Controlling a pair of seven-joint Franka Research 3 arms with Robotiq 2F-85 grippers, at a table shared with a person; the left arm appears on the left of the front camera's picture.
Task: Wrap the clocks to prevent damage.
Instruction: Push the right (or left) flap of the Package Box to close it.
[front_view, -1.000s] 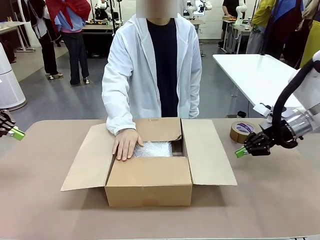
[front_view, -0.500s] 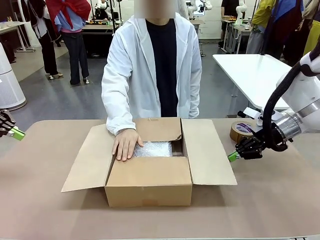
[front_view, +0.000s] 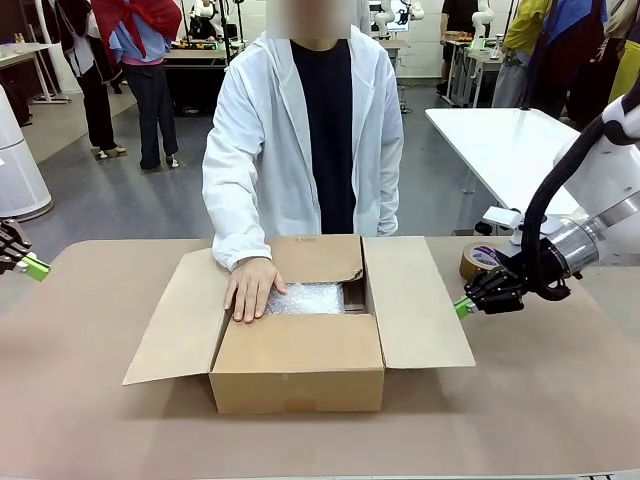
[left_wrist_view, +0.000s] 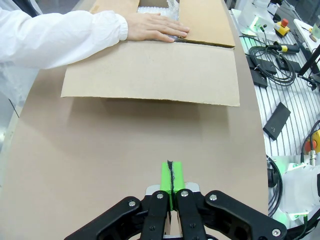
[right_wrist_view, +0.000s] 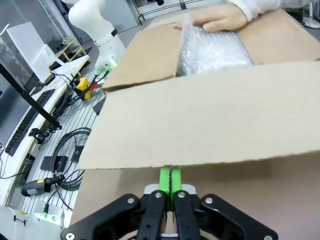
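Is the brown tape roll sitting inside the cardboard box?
No, the tape roll lies outside the cardboard box, off to its right side.

One box (front_view: 298, 375) sat on the table (front_view: 80, 400), and I counted two flaps (front_view: 418, 305) lying open on it: one at each side. Inside lay a single bundle (front_view: 308, 298) of bubble wrap. There was one tape roll (front_view: 484, 262). One person stood at the far side, with one hand (front_view: 252, 288) on the box. The grippers numbered two, the left gripper (front_view: 35, 268) and the right gripper (front_view: 462, 307), and each carried two green pads (left_wrist_view: 165, 177). Behind stood one white table (front_view: 500, 150). Farther back were several people, too cut off by the edges for a sure count.
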